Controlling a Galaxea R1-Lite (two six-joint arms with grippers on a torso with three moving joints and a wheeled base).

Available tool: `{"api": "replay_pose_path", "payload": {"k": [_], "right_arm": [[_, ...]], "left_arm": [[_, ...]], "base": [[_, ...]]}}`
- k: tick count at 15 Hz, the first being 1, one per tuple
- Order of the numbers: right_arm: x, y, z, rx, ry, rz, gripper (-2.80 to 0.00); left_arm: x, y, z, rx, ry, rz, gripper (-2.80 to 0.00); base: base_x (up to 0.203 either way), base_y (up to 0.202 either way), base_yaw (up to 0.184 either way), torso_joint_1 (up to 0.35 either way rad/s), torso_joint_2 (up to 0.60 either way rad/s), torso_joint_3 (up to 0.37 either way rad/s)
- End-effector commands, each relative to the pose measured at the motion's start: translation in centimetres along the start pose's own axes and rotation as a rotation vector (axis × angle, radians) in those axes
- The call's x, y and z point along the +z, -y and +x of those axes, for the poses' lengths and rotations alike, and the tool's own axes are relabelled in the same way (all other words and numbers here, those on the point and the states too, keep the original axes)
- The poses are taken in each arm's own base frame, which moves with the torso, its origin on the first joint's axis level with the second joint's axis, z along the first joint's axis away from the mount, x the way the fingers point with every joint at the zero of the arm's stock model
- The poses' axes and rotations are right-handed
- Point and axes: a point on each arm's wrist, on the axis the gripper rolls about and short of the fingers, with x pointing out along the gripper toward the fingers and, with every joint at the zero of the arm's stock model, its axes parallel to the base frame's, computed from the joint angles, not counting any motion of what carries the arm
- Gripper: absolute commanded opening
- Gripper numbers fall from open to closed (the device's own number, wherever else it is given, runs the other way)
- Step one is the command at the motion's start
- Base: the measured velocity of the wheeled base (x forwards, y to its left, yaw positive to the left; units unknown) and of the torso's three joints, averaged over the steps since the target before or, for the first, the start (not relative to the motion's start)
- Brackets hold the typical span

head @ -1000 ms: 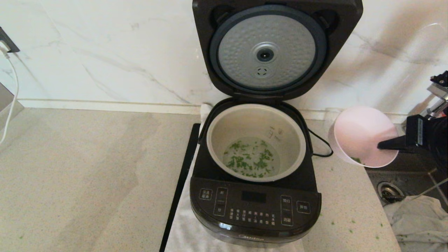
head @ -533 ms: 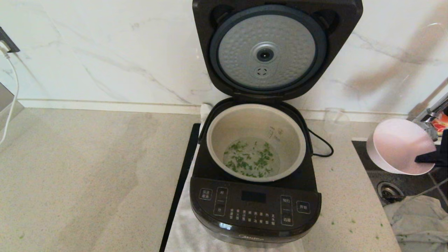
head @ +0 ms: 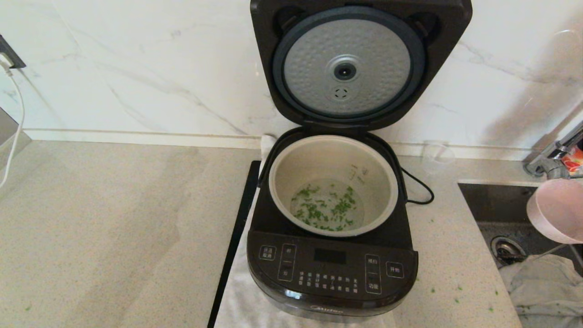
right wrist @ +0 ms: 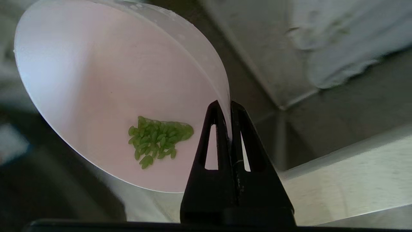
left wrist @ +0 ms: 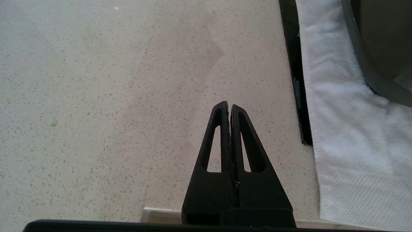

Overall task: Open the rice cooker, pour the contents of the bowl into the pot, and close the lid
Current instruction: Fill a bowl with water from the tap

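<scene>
The black rice cooker (head: 331,273) stands at the middle with its lid (head: 348,68) raised upright, dimpled silver disc facing me. Green bits in liquid (head: 325,208) lie at the bottom of the grey pot (head: 291,168). The pink bowl (head: 558,212) hangs tilted over the sink at the far right edge. In the right wrist view my right gripper (right wrist: 229,104) is shut on the rim of the bowl (right wrist: 96,80), and a small clump of green bits (right wrist: 157,138) clings inside it. My left gripper (left wrist: 229,106) is shut and empty above the counter, left of the cooker.
A steel sink (head: 496,209) with a drain and a crumpled white cloth (head: 542,287) lies right of the cooker. A white towel (left wrist: 347,122) lies under the cooker, a black strip (head: 234,246) along its left side. Clear cup (head: 435,157) and tap (head: 553,161) stand at the back right.
My right gripper has carried the tilted bowl rightwards from beside the cooker to above the sink, nearly out of the head view. The cooker and left arm have not moved.
</scene>
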Motion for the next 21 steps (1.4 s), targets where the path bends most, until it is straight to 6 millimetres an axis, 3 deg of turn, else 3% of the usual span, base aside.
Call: {"api": "replay_pose_path", "payload": {"k": [1,8,12,17,21], "right_arm": [[1.9,3.4,2.0,-0.036,-0.035,0.099,-2.80],[5.7,13.2,4.8,-0.064,-0.048,0.346,-2.80],[8.1,17.7,5.4,-0.030,-0.011,0.432,-2.80],[10.1,19.5,6.5,0.022,-0.032,0.487,-2.80],[11.5,19.6,7.6,0.035,-0.018,0.504,-2.80]], "left_arm": [[0.0,0.0,0.0,0.001,0.001,0.000,-2.80],[0.0,0.0,0.0,0.000,0.001,0.000,-2.80],[0.0,0.0,0.0,-0.001,0.001,0.000,-2.80],[0.0,0.0,0.0,0.001,0.001,0.000,-2.80],[0.0,0.0,0.0,0.000,-0.001,0.000,-2.80]], "base": [[0.000,0.000,0.000,0.000,0.00,0.000],[0.000,0.000,0.000,0.000,0.00,0.000],[0.000,0.000,0.000,0.000,0.00,0.000],[0.000,0.000,0.000,0.000,0.00,0.000],[0.000,0.000,0.000,0.000,0.00,0.000]]}}
